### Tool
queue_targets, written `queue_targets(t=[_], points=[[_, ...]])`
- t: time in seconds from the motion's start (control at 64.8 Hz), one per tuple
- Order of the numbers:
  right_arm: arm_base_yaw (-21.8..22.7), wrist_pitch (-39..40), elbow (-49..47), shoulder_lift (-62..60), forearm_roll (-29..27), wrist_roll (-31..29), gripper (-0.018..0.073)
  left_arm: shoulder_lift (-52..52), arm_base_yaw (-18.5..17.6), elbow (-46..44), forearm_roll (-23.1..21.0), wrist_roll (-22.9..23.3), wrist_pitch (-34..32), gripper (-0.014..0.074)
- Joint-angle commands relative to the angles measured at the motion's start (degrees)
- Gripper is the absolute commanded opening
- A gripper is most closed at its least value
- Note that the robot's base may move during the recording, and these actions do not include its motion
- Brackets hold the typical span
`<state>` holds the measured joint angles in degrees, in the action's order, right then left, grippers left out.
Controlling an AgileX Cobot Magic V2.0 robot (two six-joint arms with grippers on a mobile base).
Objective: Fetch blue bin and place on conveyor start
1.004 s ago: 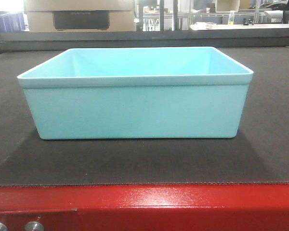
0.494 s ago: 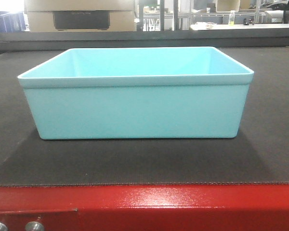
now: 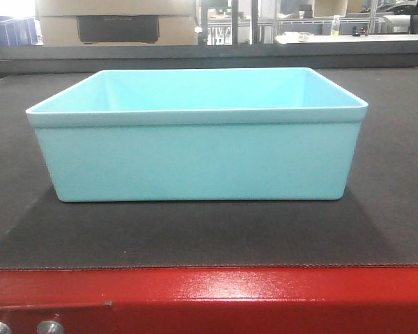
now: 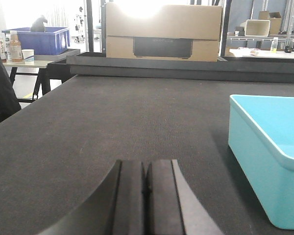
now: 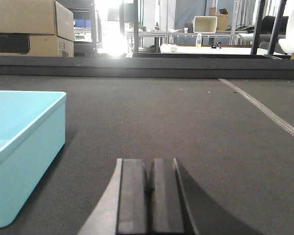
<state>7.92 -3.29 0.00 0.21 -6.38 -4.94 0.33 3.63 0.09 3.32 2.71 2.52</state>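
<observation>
**Blue bin sits on the belt**

The blue bin (image 3: pixel 195 156), a pale aqua plastic tub with smooth walls and a thin rim, sits flat on the wide dark grey belt (image 3: pixel 390 209), just behind the shiny red metal frame (image 3: pixel 265 296). Nothing has moved since a second ago; the tub stays in the same spot. No pincer touches it. The left pincer (image 4: pixel 146 196) is squeezed closed on nothing, beside the tub's left end. The right pincer (image 5: pixel 150 196) is closed and empty too, beside the other end. So the job looks done. The tub stands open side up. Its long side runs left to right, along the red frame.
</observation>
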Motion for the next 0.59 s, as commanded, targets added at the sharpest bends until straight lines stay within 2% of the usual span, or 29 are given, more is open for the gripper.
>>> queue_targets(t=[0.0,0.571], points=[[0.39,0.8,0.0,-0.21,-0.26,-0.57,-0.0162,-0.33,0.11,-0.09,-0.14,-0.15,-0.95,-0.0111],[0.39,0.8,0.0,-0.21,-0.26,-0.57,-0.0162,-0.33,0.11,-0.09,-0.14,-0.15,-0.95,-0.0111]])
